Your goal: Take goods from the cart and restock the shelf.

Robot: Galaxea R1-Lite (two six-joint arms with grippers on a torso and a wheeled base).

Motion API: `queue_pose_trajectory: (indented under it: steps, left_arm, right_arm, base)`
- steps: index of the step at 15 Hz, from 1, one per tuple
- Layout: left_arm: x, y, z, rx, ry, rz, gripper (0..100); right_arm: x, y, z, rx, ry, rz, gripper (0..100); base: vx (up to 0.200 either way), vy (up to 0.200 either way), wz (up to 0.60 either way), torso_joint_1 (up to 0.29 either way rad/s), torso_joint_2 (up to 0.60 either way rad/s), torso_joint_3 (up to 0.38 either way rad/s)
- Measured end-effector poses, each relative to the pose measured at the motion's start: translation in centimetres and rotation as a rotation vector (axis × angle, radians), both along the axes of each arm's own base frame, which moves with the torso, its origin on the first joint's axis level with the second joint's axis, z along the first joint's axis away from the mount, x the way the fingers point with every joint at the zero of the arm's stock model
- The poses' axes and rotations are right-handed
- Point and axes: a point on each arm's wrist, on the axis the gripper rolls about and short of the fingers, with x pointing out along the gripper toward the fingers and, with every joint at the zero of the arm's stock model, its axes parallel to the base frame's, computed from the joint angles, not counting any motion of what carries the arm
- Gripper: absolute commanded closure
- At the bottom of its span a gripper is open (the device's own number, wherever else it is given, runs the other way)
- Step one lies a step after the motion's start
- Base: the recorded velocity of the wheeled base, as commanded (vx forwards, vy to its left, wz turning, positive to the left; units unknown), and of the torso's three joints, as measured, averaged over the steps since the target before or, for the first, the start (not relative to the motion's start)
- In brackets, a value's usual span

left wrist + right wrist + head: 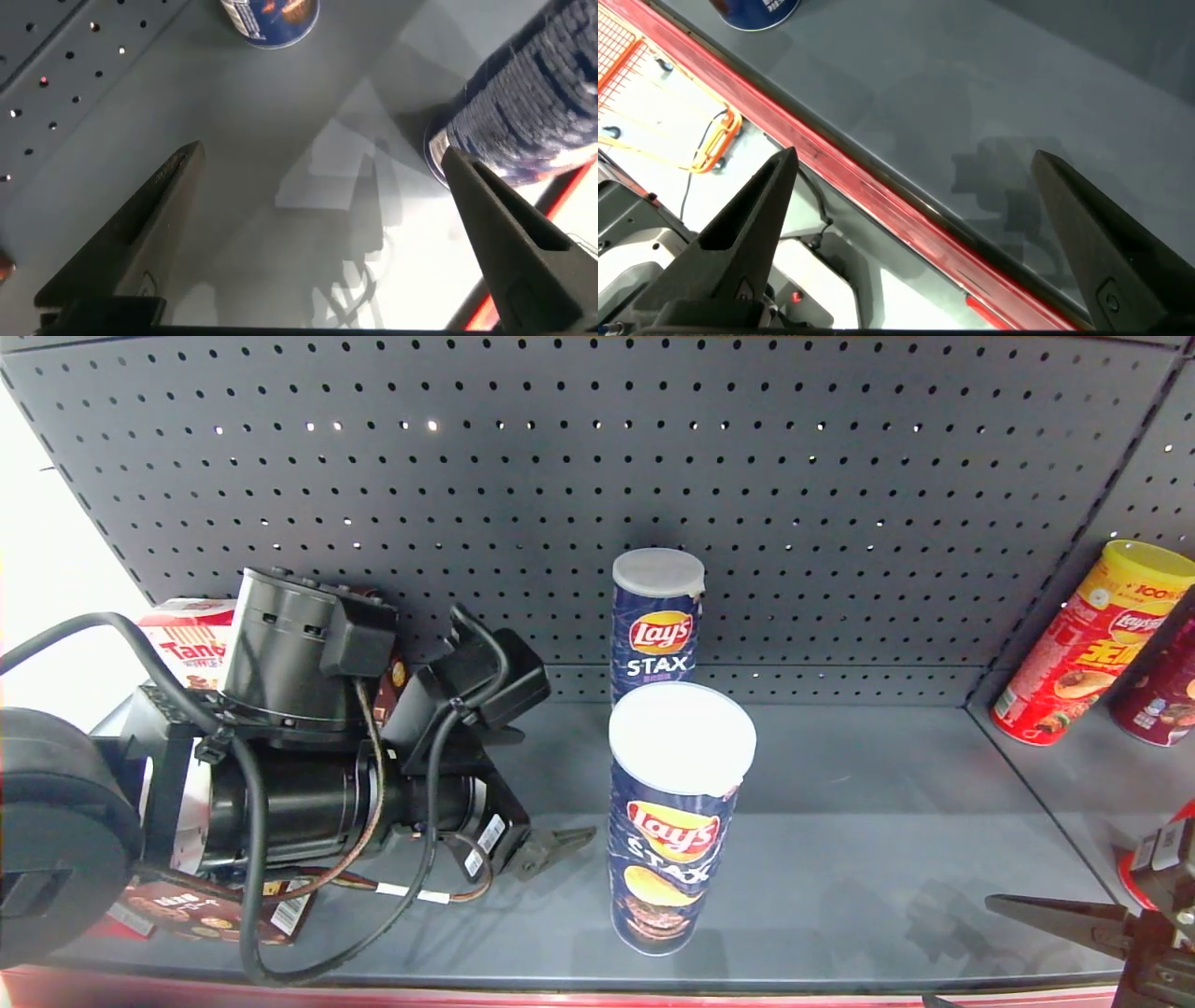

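Two dark blue chip cans stand upright on the grey shelf (887, 859), one behind the other: the front can (672, 821) near the shelf's edge, the rear can (656, 621) by the pegboard. My left gripper (553, 847) rests low over the shelf just left of the front can, open and holding nothing. In the left wrist view the left gripper (320, 154) has the front can (533, 121) beside one finger and the rear can (271, 14) farther off. My right gripper (1046, 907) hangs open at the shelf's front right; the right gripper (915, 157) straddles the red shelf edge (878, 187).
Red chip cans (1088, 644) and a dark red can (1162, 695) stand on the neighbouring shelf to the right. A wafer box (191, 639) and a biscuit box (205, 910) lie behind and under my left arm. Bare shelf stretches right of the blue cans.
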Motion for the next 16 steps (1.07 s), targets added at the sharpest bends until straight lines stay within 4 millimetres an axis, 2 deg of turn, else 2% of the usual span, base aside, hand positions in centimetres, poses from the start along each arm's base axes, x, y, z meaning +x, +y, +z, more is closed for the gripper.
queue_pose_trajectory:
  steps: [8, 16]
  left_arm:
    - [0.3, -0.6, -0.5, 0.01, 0.015, -0.015, 0]
    - [-0.6, -1.3, -1.1, 0.022, 0.032, -0.047, 0]
  right_arm:
    - [0.0, 0.0, 0.0, -0.001, -0.001, 0.002, 0]
    - [0.0, 0.0, -0.1, -0.002, 0.003, 0.001, 0]
  base:
    - [0.0, 0.0, 0.0, 0.0, 0.0, 0.0]
    - [0.0, 0.0, 0.0, 0.0, 0.0, 0.0]
